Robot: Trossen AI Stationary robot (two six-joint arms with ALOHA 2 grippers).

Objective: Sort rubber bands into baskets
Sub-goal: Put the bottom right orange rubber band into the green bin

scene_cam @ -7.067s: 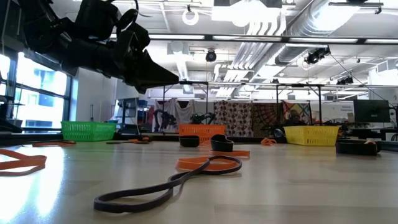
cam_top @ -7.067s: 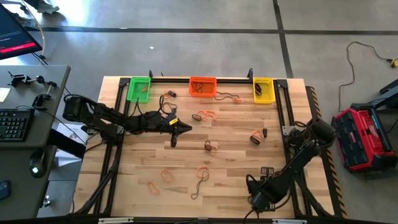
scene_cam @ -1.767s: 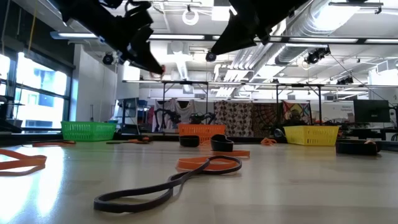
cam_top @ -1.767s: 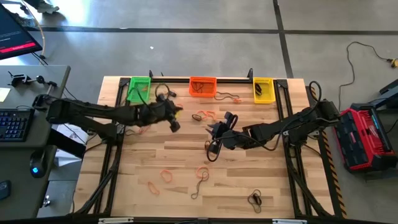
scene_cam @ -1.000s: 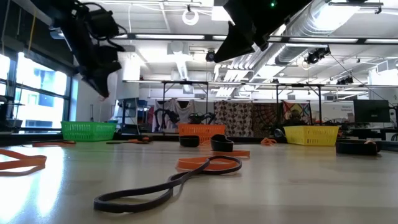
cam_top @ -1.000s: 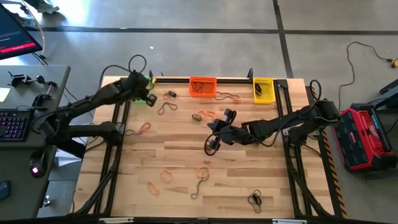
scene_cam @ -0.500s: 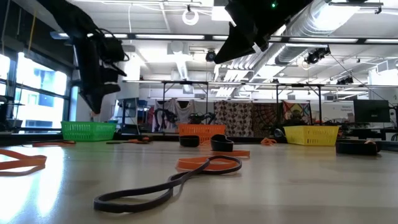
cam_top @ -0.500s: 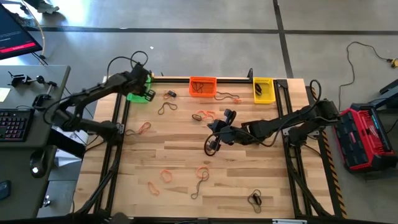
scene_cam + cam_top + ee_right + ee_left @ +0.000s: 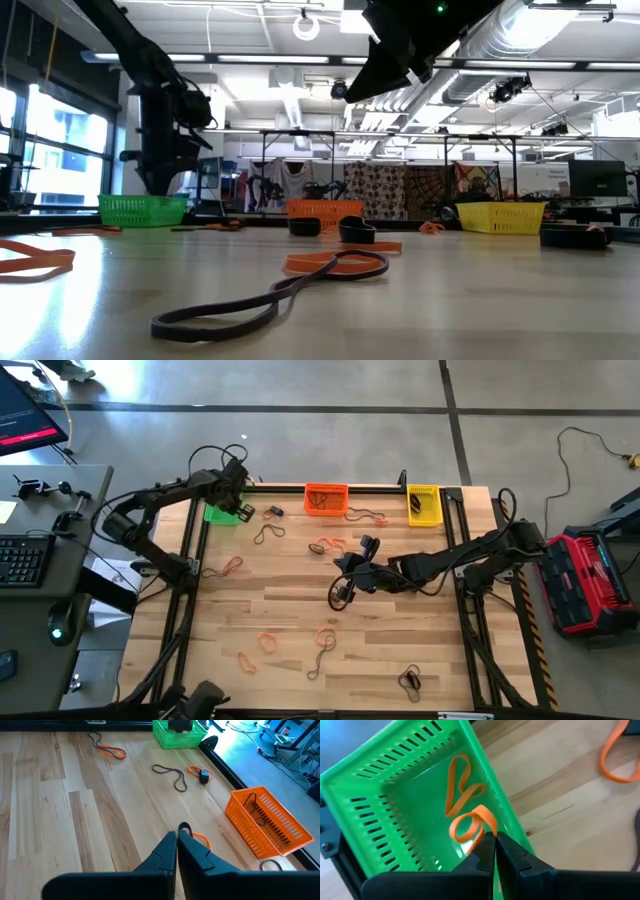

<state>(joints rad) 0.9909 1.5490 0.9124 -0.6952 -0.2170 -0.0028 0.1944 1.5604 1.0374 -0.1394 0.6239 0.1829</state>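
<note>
Left gripper: fingers pressed together on an orange rubber band, which hangs as a loop from the tips above the inside of the green basket.
Left arm pose: stretched from its base at the table's left edge toward the far left corner, wrist bent down so the gripper points into the basket; in the low view it stands as a dark vertical shape over the green basket.
Green basket contents: a second orange band lies folded on the basket floor, just beside the hanging loop.
Right gripper: fingers closed on nothing; the small dark loop that shows above the tips is a band lying on the table; from above, the dark loop at the gripper is the arm's own cable.
Right arm pose: reaching from the table's right side across to the middle, held level and raised off the wood, the gripper aimed toward the far left.
Orange basket: at the middle of the far edge, dark bands inside it in the right wrist view.
Yellow basket: at the far right corner, well apart from both grippers.
Table: loose bands scattered about, among them a dark loop near the green basket, orange ones ahead of the orange basket, an orange band by the left edge, and a long dark band nearest the low camera.
</note>
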